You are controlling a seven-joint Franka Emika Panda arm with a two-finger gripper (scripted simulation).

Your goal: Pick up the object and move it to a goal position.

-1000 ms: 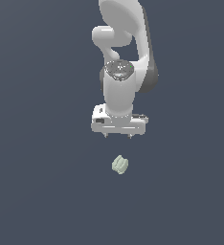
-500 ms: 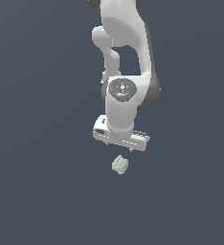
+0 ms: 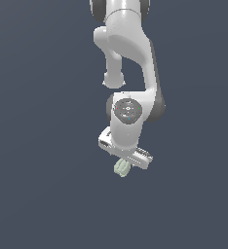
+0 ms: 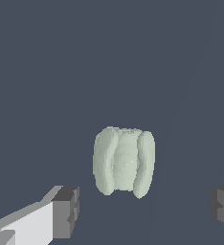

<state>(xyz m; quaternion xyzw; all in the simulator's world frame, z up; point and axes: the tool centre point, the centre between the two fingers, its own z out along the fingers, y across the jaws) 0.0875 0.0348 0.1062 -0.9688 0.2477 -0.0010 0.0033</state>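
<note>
A: Where does the arm (image 3: 130,73) stand?

B: It hangs down from the top of the exterior view, white with dark joints, and bends at a round wrist joint. Below that joint sits the gripper (image 3: 127,164), tilted so that its body slopes down toward the exterior view's right.

A: And the block?

B: The block (image 3: 121,168) is a small pale grey-green lump lying on the plain dark floor (image 3: 38,194). In the exterior view it shows right under the gripper's lower edge, partly overlapped by it. Whether the gripper touches it cannot be told from that view.

A: Does the wrist view help?

B: It does. There the block (image 4: 124,161) is seen close up, with three rounded ridges running side by side and shallow grooves between them. It lies between the two fingers, one dark pad (image 4: 66,212) on one side and the other pad (image 4: 222,206) on the other.

A: So is the gripper (image 4: 144,209) holding it?

B: No. The jaws are spread wide. Dark floor (image 4: 109,62) shows on both sides of the block, between it and each pad, so neither pad touches it. The block sits nearer to the pad with the white finger body behind it than to the other one.

A: Is the block upright?

B: Its ridges run roughly along the fingers' direction, only slightly skewed.
</note>
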